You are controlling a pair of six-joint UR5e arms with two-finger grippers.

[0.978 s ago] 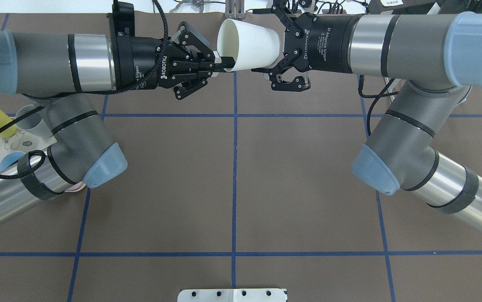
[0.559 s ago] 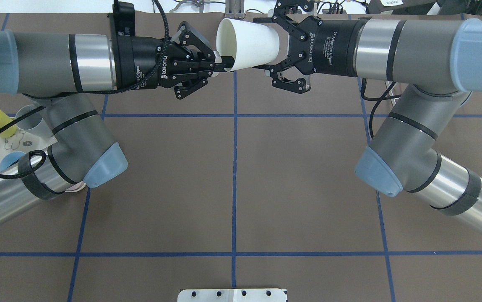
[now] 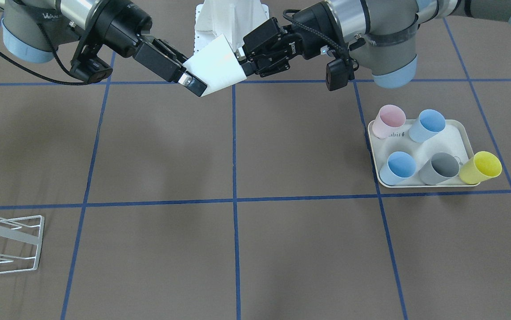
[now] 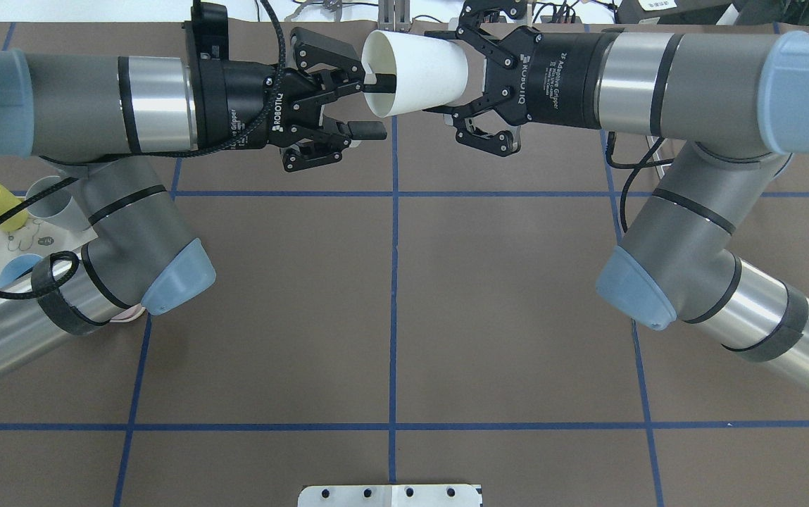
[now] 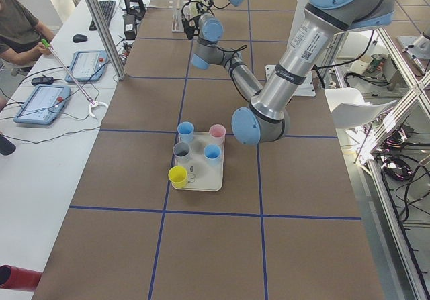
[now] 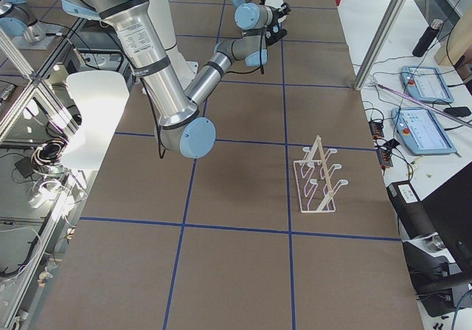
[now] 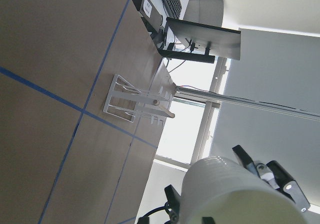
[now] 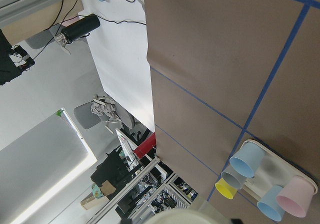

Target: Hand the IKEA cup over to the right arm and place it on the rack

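Nearest in the front-facing view, the white wire rack [image 3: 8,242] stands on the brown table [image 3: 237,249] at the picture's left edge. Farther in, on the opposite side, a cream tray [image 3: 420,185] carries five coloured cups [image 3: 400,166]. Farthest, the white IKEA cup [image 3: 215,66] hangs on its side above the table, between both grippers. The right gripper [image 4: 438,76] appears clamped around the cup's base end, though the cup hides part of its fingers. The left gripper [image 4: 376,104] is slightly open, with one finger inside the cup's mouth and the other outside the rim.
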